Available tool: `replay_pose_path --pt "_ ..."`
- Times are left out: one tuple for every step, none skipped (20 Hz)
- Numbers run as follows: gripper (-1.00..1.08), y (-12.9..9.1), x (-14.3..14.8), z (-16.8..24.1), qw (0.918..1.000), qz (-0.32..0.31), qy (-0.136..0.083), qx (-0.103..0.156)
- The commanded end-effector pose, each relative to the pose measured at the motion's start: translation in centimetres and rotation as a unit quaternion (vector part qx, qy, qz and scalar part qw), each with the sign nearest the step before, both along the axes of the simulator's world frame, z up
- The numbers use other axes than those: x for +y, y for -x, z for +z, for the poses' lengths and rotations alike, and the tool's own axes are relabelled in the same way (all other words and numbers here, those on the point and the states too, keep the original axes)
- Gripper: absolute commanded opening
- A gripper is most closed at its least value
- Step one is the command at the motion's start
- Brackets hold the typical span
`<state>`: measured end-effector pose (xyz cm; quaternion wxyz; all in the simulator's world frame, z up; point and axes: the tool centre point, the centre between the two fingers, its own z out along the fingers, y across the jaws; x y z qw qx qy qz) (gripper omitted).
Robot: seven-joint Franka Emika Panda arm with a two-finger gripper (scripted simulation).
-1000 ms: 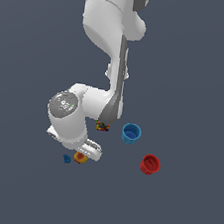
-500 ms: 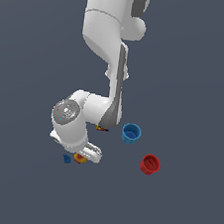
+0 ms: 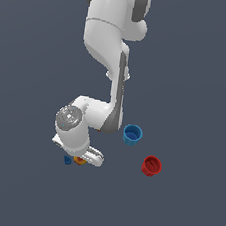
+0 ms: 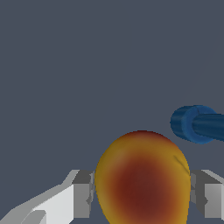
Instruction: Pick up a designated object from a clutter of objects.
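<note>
The designated object, a yellow-orange ball with a red blush (image 4: 142,183), lies on the grey floor between my two fingers. My gripper (image 4: 143,194) is open, with one grey finger pad (image 4: 83,194) on each side of the ball and very close to it. In the exterior view the ball (image 3: 80,160) peeks out from under the white hand (image 3: 87,154), low on that view's left. A tiny dark-blue piece (image 4: 197,124) lies right beside the ball (image 3: 67,160).
A blue cup (image 3: 132,134) and a red cup (image 3: 151,165) stand apart on the exterior view's right of the hand. The arm's lower links hide the ground behind the hand.
The wrist and hand have sunk lower over the ball, a little toward the exterior view's right. The cups and the blue piece have not moved.
</note>
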<state>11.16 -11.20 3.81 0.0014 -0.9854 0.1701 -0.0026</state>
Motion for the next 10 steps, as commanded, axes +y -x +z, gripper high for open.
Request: replay_pose_path --pt "-1.00 0.25 -0.41 -0.33 1.0000 -0.003 0.001 0.003" --pt "-1.00 0.25 -0.41 -0.33 1.0000 -0.003 0.001 0.003" --pt "-1.00 0.25 -0.41 -0.33 1.0000 -0.003 0.001 0.003" --pt "-1.00 0.25 -0.41 -0.33 1.0000 -0.003 0.001 0.003" --pt "-1.00 0.25 -0.41 -0.33 1.0000 -0.003 0.001 0.003" --pt "-1.00 0.25 -0.41 -0.33 1.0000 -0.003 0.001 0.003" --pt "-1.00 0.25 -0.41 -0.33 1.0000 -0.003 0.001 0.003" --pt "-1.00 0.00 -0.01 0.00 1.0000 0.000 0.000 0.000" --pt "-1.00 0.01 -0.02 0.02 1.0000 0.000 0.000 0.000" --pt "-1.00 0.05 -0.04 0.09 1.0000 0.000 0.000 0.000"
